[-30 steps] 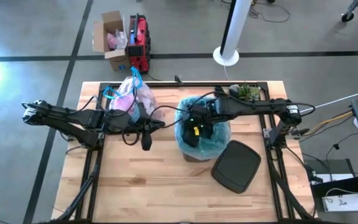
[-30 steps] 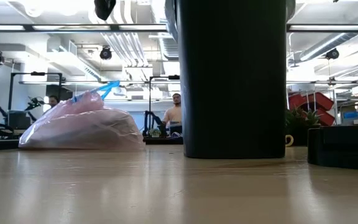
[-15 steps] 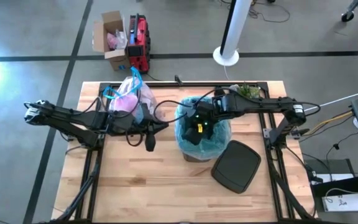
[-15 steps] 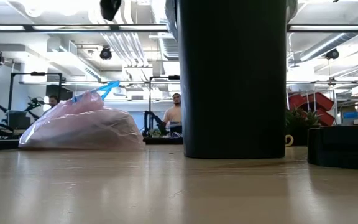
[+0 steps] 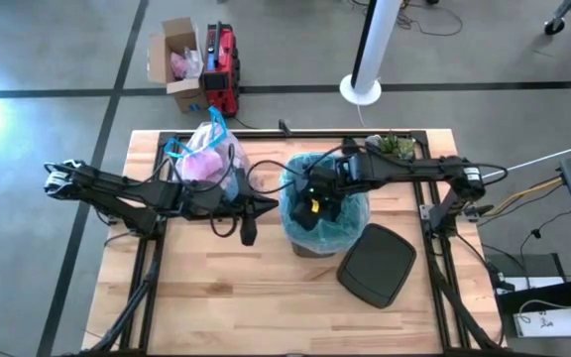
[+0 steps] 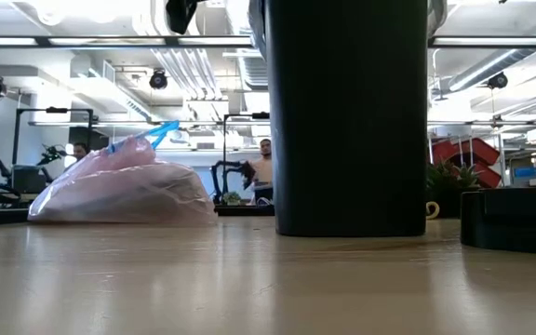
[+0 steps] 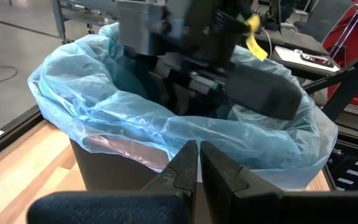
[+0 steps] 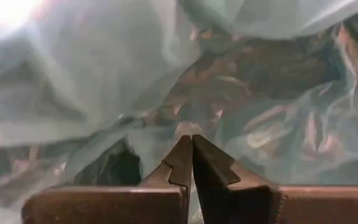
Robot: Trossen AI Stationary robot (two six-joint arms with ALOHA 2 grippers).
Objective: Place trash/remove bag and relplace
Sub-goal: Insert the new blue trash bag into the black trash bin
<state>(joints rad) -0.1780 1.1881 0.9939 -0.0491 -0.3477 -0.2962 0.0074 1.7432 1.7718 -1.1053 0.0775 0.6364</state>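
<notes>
Bright overhead light; blurred right-wrist view.

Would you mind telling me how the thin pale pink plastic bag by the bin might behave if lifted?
The pale pink plastic bag would probably sag: it slumps in a soft mound. Its blue ties stick up, likely offering a handle. It looks full, so perhaps not weightless.

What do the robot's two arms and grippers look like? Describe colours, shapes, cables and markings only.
Both arms are dark, slim, jointed tubes with black cables looping beside them. The left gripper ends in two dark, tapered jaws. The right gripper has similar wedge-shaped jaws, and a small yellow tag shows near its wrist.
</notes>
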